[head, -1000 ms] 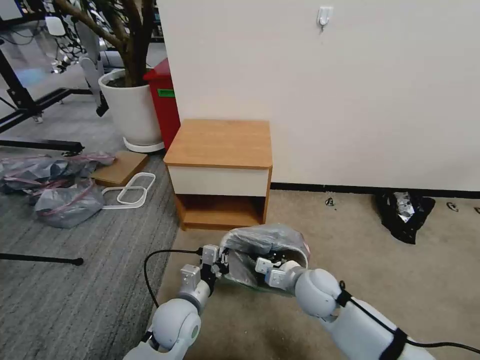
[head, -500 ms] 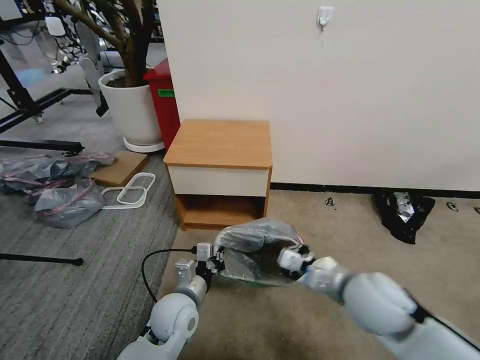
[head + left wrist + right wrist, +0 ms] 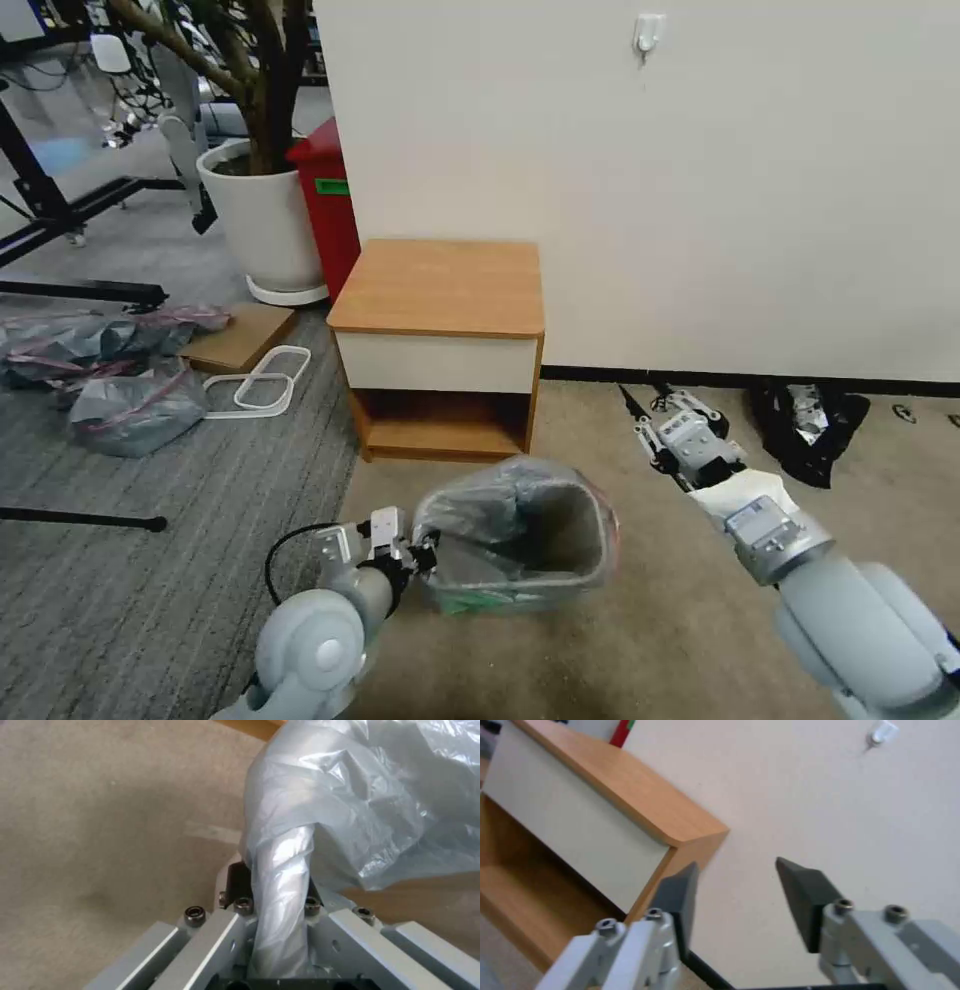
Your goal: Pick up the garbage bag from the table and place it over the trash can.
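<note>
- left gripper (image 3: 425, 553) clamped on garbage bag (image 3: 500, 500) — at trash can (image 3: 520, 590) rim's left edge
- right gripper (image 3: 640, 420) about half open, empty — near wall, on open carpet right of table (image 3: 440, 285)

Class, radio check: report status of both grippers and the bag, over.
Left gripper shut on garbage bag at trash can rim. Right gripper open, empty, near the wall. Bag lines the can. Nothing obstructing.

Lighting: even, bright, diffuse indoor light; soft shadow lay under the table (image 3: 440, 285) top across its lower shelf, and a faint one on the carpet (image 3: 90, 832) in the left wrist view. Glare: white highlights on the garbage bag (image 3: 320, 795) folds. Focus: right wrist view soft, right gripper (image 3: 735, 888) fingers blurred.
</note>
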